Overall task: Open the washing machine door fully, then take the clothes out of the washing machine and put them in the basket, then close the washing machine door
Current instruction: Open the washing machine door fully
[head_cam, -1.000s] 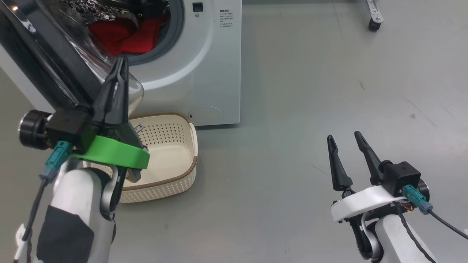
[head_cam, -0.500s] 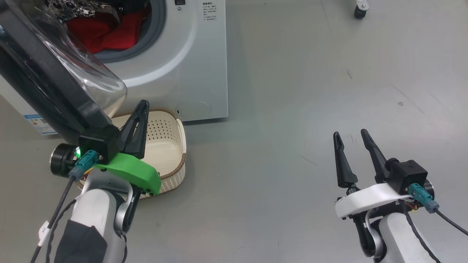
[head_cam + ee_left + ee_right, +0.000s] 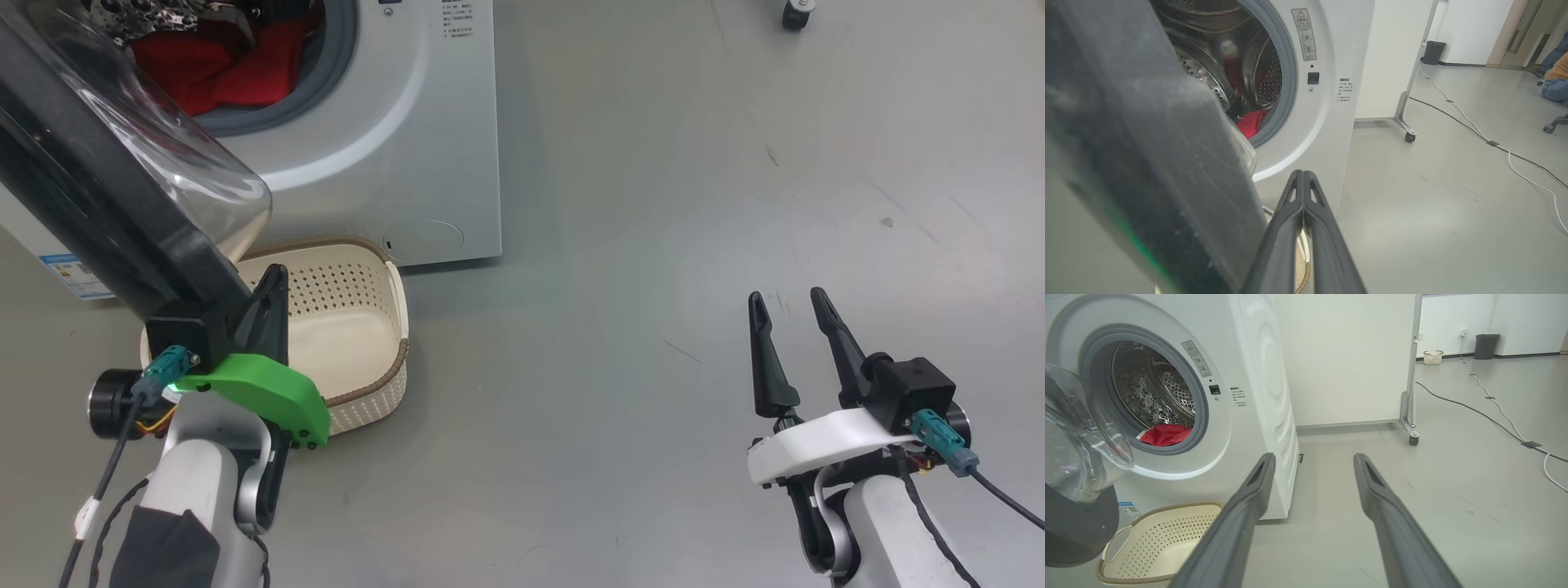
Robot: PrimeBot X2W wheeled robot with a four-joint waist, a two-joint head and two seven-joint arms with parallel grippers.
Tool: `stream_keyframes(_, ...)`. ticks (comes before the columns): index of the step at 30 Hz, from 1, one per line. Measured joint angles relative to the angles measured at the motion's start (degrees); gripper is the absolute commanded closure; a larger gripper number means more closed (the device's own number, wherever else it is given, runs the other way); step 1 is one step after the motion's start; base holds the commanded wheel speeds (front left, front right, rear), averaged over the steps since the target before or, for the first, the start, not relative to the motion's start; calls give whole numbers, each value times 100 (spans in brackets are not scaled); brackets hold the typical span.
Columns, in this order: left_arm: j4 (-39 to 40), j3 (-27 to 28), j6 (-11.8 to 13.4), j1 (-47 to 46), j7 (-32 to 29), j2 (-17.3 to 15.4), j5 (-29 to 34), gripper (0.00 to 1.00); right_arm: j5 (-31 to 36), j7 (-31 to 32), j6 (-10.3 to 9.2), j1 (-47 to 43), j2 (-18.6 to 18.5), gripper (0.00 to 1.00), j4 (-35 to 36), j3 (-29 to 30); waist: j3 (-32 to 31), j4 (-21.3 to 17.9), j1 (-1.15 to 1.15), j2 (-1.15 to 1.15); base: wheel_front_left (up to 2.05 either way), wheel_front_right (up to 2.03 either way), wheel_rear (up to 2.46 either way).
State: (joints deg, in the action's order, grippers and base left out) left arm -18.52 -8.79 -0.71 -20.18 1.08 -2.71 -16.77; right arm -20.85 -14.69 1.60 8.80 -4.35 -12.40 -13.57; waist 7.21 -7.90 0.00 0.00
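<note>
Open grey floor spreads to the right of the white washing machine. The washing machine door stands swung out, its black rim overhanging the basket on the floor below. The clothes lie in the drum mouth. The left gripper, pressed together and empty, sits by the door's lower edge. The right gripper spreads wide over bare floor. The warning sticker, small print and blue label are unreadable.
</note>
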Motion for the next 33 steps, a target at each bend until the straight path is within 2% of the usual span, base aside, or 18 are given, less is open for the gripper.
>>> stream_keyframes(7,-148,141,144,-11,36,19,-35,100,34,0,47,0,30,0,-5,9,43,-36,0,0,0,0,0)
stream_keyframes(15,-355,114,147,-32,159,54,-85,100,77,0,87,-10,53,0,-58,68,37,10,0,0,0,0,0)
stream_keyframes(33,-669,-48,133,-66,455,153,-188,100,163,0,135,-130,66,0,-88,237,-101,576,0,0,0,0,0)
